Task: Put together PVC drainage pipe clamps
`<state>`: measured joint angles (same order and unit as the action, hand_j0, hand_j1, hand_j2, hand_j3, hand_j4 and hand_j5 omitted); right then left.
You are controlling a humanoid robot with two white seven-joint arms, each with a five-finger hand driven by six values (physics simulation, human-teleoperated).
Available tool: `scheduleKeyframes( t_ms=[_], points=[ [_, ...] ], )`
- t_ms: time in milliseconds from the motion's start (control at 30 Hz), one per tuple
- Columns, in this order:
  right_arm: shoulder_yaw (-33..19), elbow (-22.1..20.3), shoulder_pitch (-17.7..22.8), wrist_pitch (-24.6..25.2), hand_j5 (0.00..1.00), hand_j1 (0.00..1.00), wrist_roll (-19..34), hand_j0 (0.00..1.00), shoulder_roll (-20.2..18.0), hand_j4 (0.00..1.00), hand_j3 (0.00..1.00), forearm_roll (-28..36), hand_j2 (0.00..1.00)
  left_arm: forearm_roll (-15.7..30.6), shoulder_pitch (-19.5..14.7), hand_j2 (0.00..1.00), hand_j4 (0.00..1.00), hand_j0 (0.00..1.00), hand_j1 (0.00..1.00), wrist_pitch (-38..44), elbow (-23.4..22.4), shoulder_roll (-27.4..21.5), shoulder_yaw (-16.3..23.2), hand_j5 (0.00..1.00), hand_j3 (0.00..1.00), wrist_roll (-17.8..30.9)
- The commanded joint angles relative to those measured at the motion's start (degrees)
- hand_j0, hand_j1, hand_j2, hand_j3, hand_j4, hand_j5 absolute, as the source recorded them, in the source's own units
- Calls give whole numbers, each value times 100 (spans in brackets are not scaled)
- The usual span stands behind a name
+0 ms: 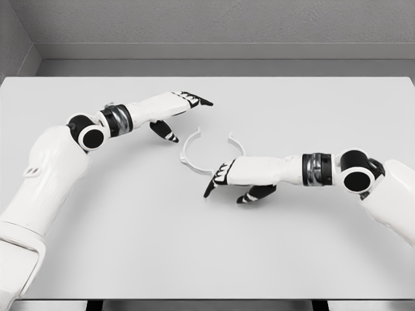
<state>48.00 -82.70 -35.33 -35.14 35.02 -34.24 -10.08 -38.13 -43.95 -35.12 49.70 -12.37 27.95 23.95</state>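
A white C-shaped pipe clamp [191, 159] lies flat on the white table [207, 246] near its middle, its opening facing away from me. My right hand [227, 184] hovers over the clamp's near right part, palm down, fingers spread and dark tips pointing left and down; it holds nothing. Up and to the left of the clamp is my left hand [185, 110], fingers stretched toward the right, thumb hanging down, a short gap away from the clamp. Part of the clamp's right arc is hidden behind my right hand.
The table runs to a grey wall [220, 26] at the back. Both forearms stretch across the table's middle band. No other loose part shows.
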Motion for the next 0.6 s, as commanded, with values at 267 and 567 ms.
scheduleKeyframes(
  t_ms=[267,567],
  points=[
    [210,35,-53,14,76,76,-2,76,-48,76,76,357,76,43,0,100,100,100,100,12,-39,95,-9,100,100,-4],
    [333,149,-62,14,76,76,-2,76,-56,76,76,524,76,34,0,100,100,100,100,12,-30,209,-18,100,100,-4]
  ],
)
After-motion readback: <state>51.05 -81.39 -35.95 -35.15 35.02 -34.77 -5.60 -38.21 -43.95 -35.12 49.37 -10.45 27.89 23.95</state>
